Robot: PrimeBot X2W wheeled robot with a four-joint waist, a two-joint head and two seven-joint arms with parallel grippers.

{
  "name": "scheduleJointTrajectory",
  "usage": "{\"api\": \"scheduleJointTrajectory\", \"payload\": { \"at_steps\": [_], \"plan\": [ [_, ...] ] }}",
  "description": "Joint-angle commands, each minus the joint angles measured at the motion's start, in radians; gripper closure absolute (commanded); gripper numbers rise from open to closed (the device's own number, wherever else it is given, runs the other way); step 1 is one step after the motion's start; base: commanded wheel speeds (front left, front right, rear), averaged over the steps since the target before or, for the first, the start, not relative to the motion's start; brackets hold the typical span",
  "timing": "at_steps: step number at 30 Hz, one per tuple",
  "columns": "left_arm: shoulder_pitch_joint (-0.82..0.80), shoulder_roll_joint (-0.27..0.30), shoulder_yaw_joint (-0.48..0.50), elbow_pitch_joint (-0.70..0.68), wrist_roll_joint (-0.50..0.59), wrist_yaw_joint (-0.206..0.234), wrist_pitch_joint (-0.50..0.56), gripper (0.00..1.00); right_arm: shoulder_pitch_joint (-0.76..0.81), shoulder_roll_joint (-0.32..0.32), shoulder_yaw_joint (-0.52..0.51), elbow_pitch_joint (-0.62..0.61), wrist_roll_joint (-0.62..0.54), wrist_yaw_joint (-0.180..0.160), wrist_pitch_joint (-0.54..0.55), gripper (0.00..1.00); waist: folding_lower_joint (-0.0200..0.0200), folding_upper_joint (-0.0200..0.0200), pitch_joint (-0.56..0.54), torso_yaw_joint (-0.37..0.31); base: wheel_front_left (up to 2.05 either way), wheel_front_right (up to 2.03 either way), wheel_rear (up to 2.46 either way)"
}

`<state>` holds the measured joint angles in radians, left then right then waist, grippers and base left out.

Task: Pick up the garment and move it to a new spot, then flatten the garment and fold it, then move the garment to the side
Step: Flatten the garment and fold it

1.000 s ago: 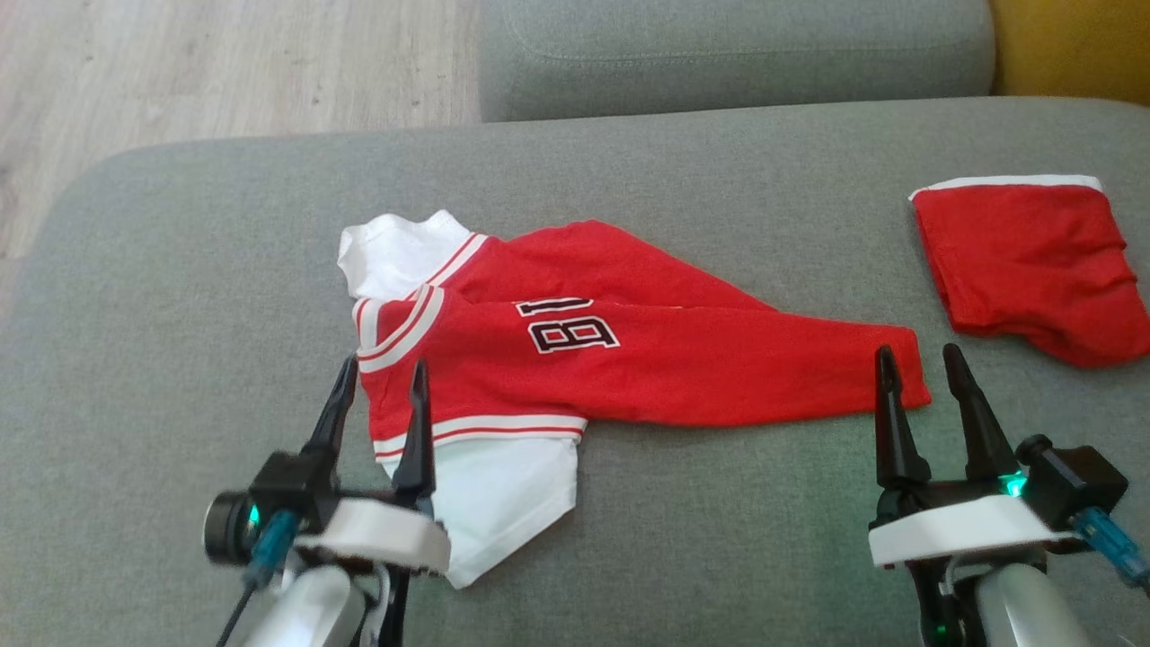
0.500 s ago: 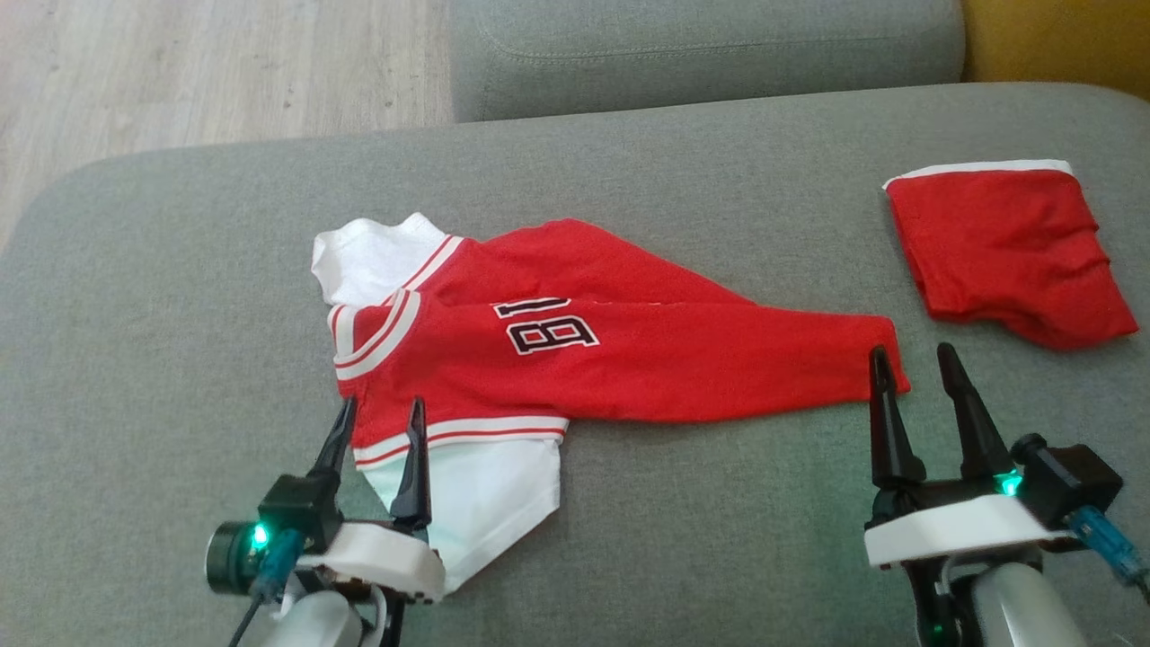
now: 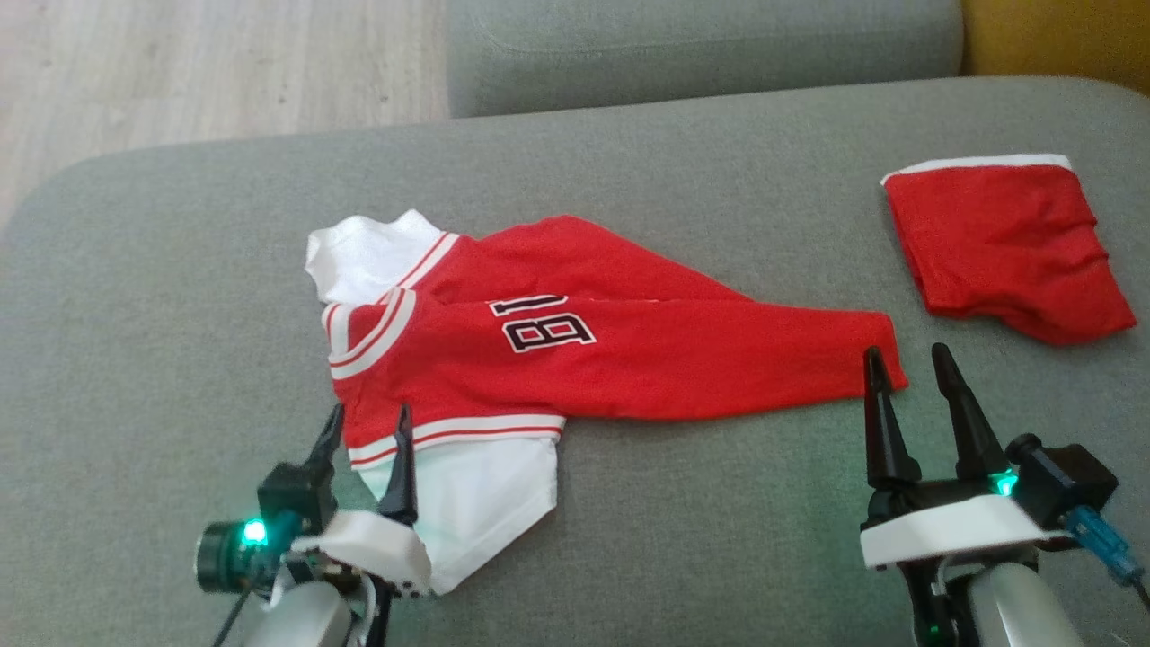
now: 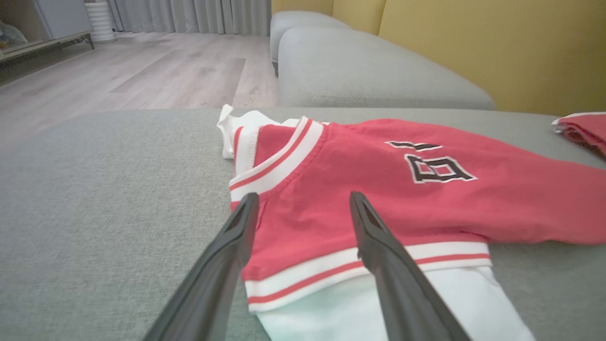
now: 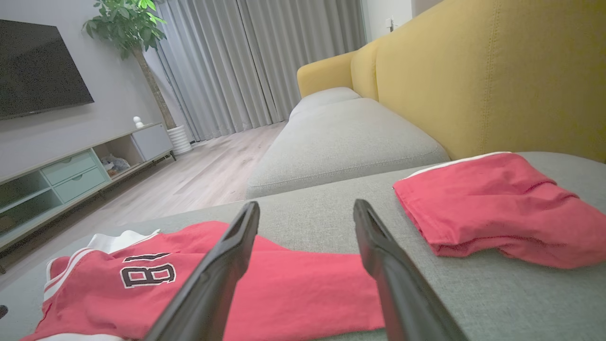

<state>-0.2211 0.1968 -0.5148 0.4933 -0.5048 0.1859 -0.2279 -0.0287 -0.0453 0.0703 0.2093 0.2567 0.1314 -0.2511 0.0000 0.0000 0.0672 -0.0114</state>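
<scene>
Left gripper [image 3: 370, 420]: fingers spread, nothing held; tips over the jersey's [image 3: 629, 359] left end, astride the red panel just above the striped band. Contact with cloth: cannot tell

Right gripper [image 3: 905, 355]: fingers spread, empty. Inner tip at the jersey's right corner, outer tip just past that corner over bare cushion [image 3: 180, 314]

Jersey: flat on the cushion, number side up, partly folded. White sleeves poke out at its left end, one on the far side and one on the near side

Long axis runs side to side across the robot's front, collar end to its left, plain red end to its right. Both grippers sit at the jersey's near edge, fingers pointing away over it, each arm nearest its own end

Second red piece [image 3: 1006, 243]: folded, well apart beyond the jersey's right end

Judgement: a two-handed pinch at both ends looks set up, and the next fold would likely turn on that long axis
</scene>
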Motion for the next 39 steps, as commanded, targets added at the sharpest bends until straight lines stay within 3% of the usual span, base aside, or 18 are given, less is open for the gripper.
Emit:
{"api": "scheduleJointTrajectory", "payload": {
  "at_steps": [1, 9, 15, 16, 17, 30, 33, 35, 39],
  "plan": [
    [-0.062, 0.023, 0.042, -0.014, -0.003, 0.009, 0.005, 0.0, -0.035, -0.005, 0.025, -0.035, -0.002, -0.001, -0.011, 0.0, 0.0, 0.0, 0.012, -0.008, 0.0, 0.0, 0.0],
    [-0.161, 0.06, 0.056, 0.124, -0.01, 0.018, 0.098, 0.0, -0.056, -0.005, 0.028, -0.047, -0.003, -0.001, -0.011, 0.0, 0.0, 0.0, 0.076, -0.039, 0.0, 0.0, 0.0],
    [-0.218, 0.075, 0.032, 0.235, -0.019, -0.025, 0.198, 0.0, -0.069, -0.005, 0.027, -0.054, -0.004, -0.001, -0.011, 0.0, 0.0, 0.0, 0.107, -0.057, 0.0, 0.0, 0.0],
    [-0.225, 0.077, 0.026, 0.249, -0.02, -0.037, 0.212, 0.16, -0.07, -0.005, 0.027, -0.055, -0.004, -0.001, -0.011, 0.0, 0.0, 0.0, 0.11, -0.059, 0.0, 0.0, 0.0],
    [-0.234, 0.081, 0.021, 0.259, -0.019, -0.048, 0.216, 1.0, -0.072, -0.005, 0.027, -0.056, -0.004, -0.001, -0.011, 0.0, 0.0, 0.0, 0.113, -0.061, 0.0, 0.0, 0.0],
    [-0.437, 0.125, 0.015, 0.345, 0.042, -0.065, 0.06, 1.0, -0.093, -0.005, 0.035, -0.055, -0.004, -0.001, -0.011, 0.0, 0.0, 0.0, 0.13, -0.063, 0.0, 0.0, 0.0],
    [-0.468, 0.12, 0.003, 0.371, 0.046, -0.098, 0.037, 0.97, -0.095, -0.005, 0.037, -0.052, -0.004, -0.001, -0.011, 0.0, 0.0, 0.0, 0.126, -0.061, 0.0, 0.0, 0.0],
    [-0.475, 0.112, -0.003, 0.393, 0.041, -0.121, 0.035, 0.0, -0.093, -0.005, 0.039, -0.048, -0.005, -0.001, -0.011, 0.0, 0.0, 0.0, 0.117, -0.06, 0.0, 0.0, 0.0],
    [-0.47, 0.103, -0.002, 0.414, 0.036, -0.123, 0.013, 0.0, -0.086, -0.005, 0.036, -0.047, -0.003, -0.001, -0.011, 0.0, 0.0, 0.0, 0.1, -0.053, 0.0, 0.0, 0.0]
  ]
}}
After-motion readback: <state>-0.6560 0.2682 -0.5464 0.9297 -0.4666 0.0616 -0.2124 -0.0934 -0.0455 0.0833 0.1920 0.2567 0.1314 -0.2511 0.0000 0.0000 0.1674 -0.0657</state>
